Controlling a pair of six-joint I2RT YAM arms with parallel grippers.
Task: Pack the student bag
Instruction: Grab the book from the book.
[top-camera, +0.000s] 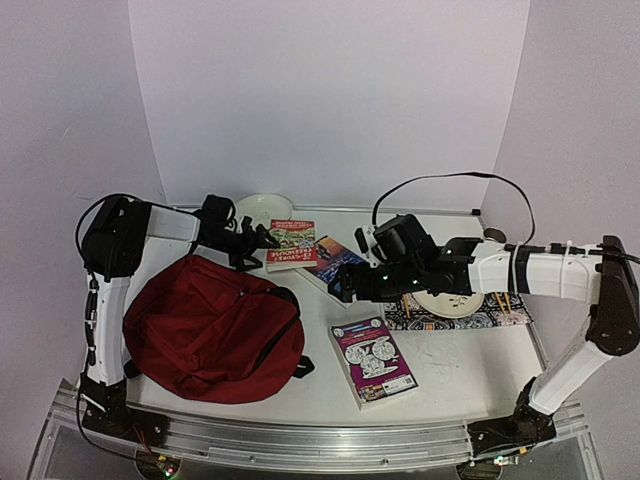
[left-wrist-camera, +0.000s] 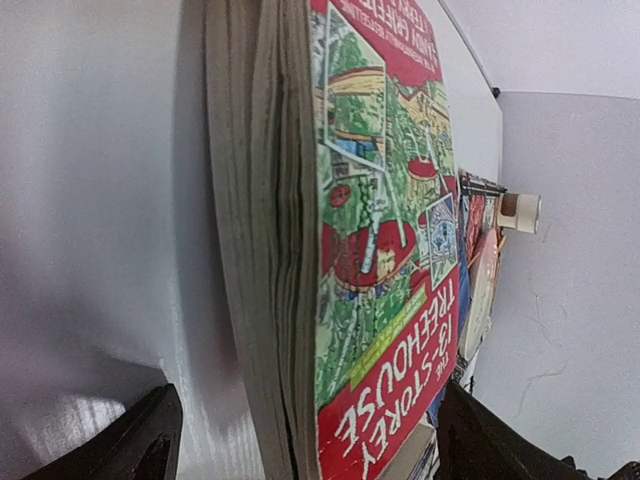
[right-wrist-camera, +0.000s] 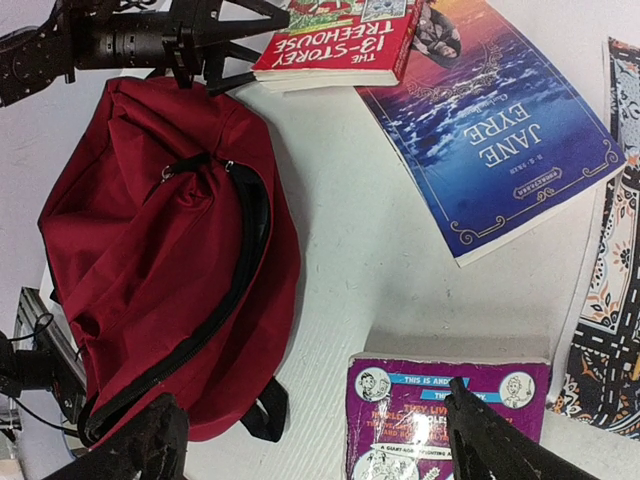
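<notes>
- The left tool (left-wrist-camera: 305, 420) is sitting spread on either side of the red book's (left-wrist-camera: 380, 250) page edge.
- The right tool (right-wrist-camera: 310, 400) is hovering spread above the counter (right-wrist-camera: 350, 260).
- The backpack (right-wrist-camera: 160, 250) is lying on the counter, left of that tool.

Big dark red student bag (top-camera: 205, 335), soft fabric, slumped flat on the left side of the tabletop (top-camera: 450, 375). Black zip curving across it, black strap poking out at the near-right edge.
</notes>
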